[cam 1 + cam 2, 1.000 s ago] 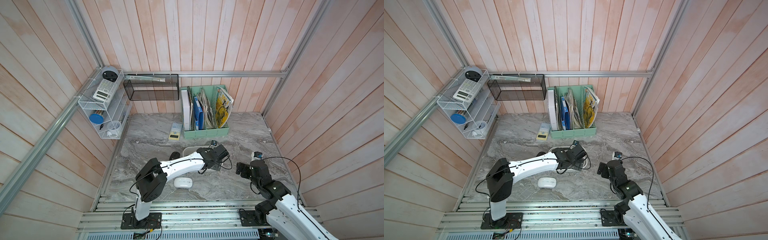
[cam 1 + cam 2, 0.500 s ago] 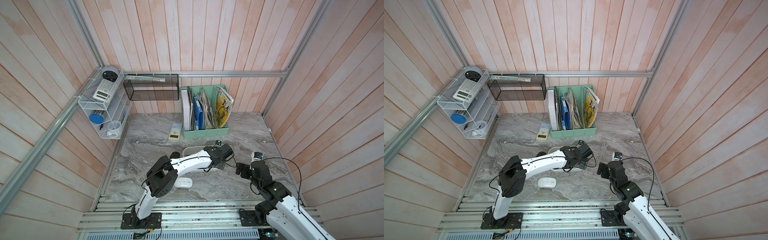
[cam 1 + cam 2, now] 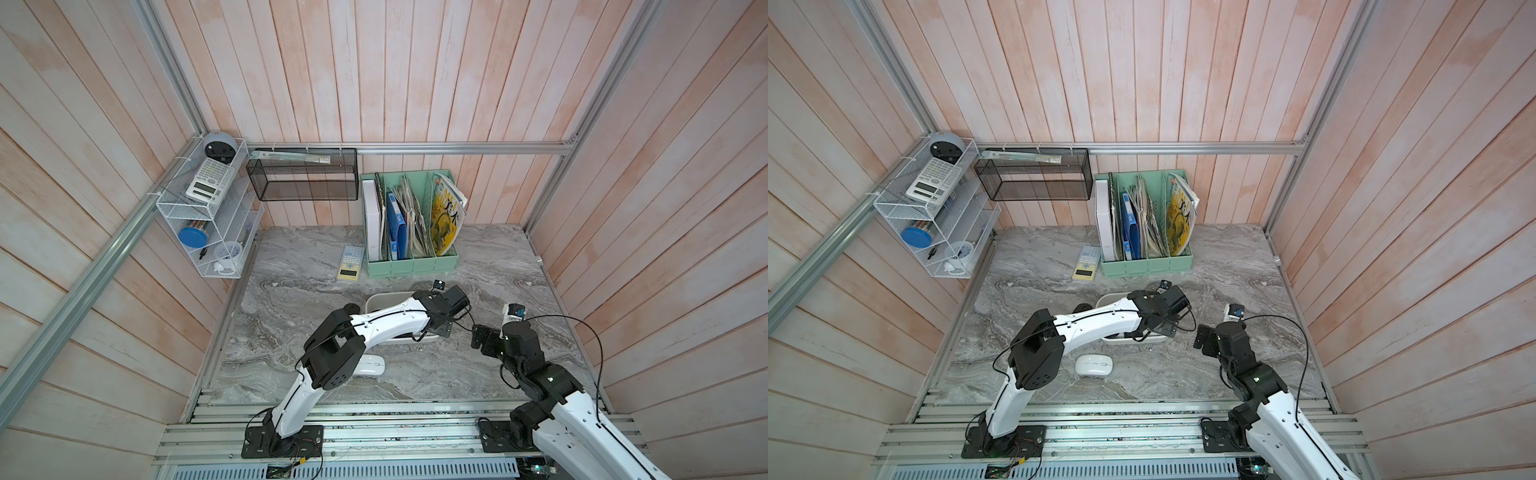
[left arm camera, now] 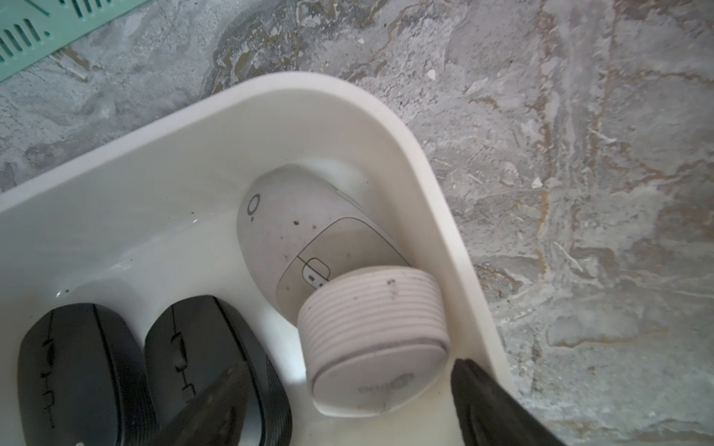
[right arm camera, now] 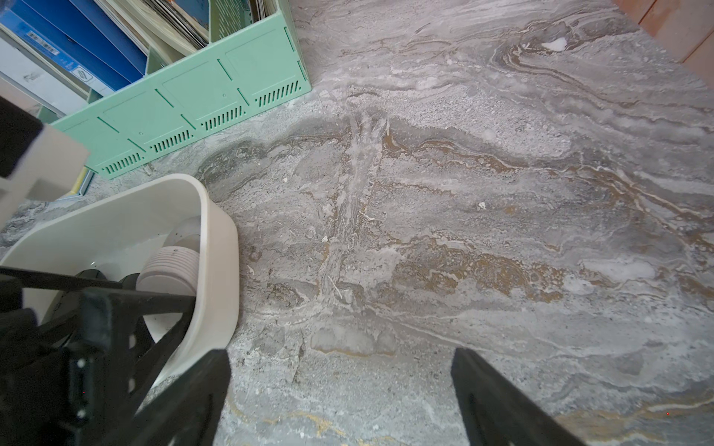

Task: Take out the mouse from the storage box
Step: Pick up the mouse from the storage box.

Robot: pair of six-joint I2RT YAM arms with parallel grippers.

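Start at the left, near the desk's (image 3: 1183,374) front edge: one loose mouse (image 3: 1094,365), white, out on the bare top. Next, about mid-desk, the box (image 3: 1111,299), mostly covered by the left arm (image 3: 1096,322) in both top views, so no look inside from up there. From the left wrist, two black mice (image 4: 77,367) side by side, cut off at the picture's edge, one partly behind a finger (image 4: 216,403). Then the white mouse (image 4: 293,228), tucked into a corner at the box's right end, front part under a leaning ribbed cap (image 4: 371,332). Probably light, hard and smooth, so likely slippery; not squashy. Best to pinch across the two long sides, near the middle, minding the cap. Over the cap, the left gripper (image 4: 345,368), jaws spread wide, holding nothing. Last, the right gripper (image 5: 340,353), just beside the box's right end over bare desk, spread wide too, empty.
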